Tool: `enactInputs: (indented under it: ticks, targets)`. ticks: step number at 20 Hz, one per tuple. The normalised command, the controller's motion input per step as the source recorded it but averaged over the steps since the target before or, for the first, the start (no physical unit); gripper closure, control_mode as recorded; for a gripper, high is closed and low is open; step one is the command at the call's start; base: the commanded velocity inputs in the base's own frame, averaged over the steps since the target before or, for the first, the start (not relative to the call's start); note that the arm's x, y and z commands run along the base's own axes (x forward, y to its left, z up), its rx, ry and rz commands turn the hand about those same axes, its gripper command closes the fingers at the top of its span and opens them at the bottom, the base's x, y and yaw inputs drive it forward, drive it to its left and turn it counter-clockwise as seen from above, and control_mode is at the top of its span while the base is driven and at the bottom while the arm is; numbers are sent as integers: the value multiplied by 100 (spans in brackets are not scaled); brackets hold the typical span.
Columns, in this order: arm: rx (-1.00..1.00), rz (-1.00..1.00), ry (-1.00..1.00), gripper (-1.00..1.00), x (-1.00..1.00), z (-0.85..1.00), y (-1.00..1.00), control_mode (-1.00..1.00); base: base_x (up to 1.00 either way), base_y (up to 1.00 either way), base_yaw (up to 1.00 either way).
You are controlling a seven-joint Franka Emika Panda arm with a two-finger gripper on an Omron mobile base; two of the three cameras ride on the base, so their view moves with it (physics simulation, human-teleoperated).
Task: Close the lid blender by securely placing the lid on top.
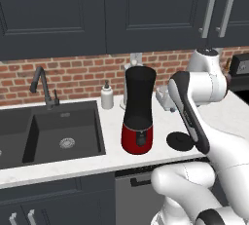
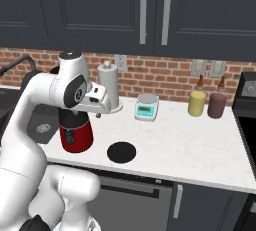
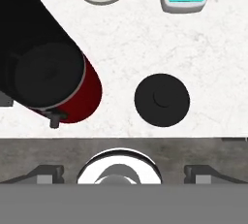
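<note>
- Our end effector hangs high above the white marble desk, its two dark fingertips spread wide apart and holding nothing as the hand camera looks straight down.
- The lid, a flat black disc, lies alone near the front edge of the desk, below and slightly right of our open jaws; we judge the height leaves room to descend on it squarely.
- The blender stands upright just left of the lid, its black jar open at the top on the red base, so the task is not yet done.
- Between lid and blender the desk is bare; we judge the tall jar itself is the main thing to clear when the lid is carried across.
- Farther back sit a white-and-teal scale, a paper towel holder and a soap dispenser, well apart from the lid.
- Two bottles stand far right by the brick wall.
- The sink lies left of the blender.
</note>
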Motion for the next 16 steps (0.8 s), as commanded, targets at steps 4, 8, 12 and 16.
enactInputs:
  ticks: [4, 8, 12, 16]
  targets:
    - [0, -4, 0, -100, -14, -29, -18, -100, 0, 0, 0]
    - [0, -3, 0, -100, -12, -27, -35, -100, 0, 0, 0]
    - [0, -1, 0, -100, -9, -33, -46, -100, 0, 0, 0]
    - [-3, 0, 0, -100, 0, -26, -39, -100, 0, 0, 0]
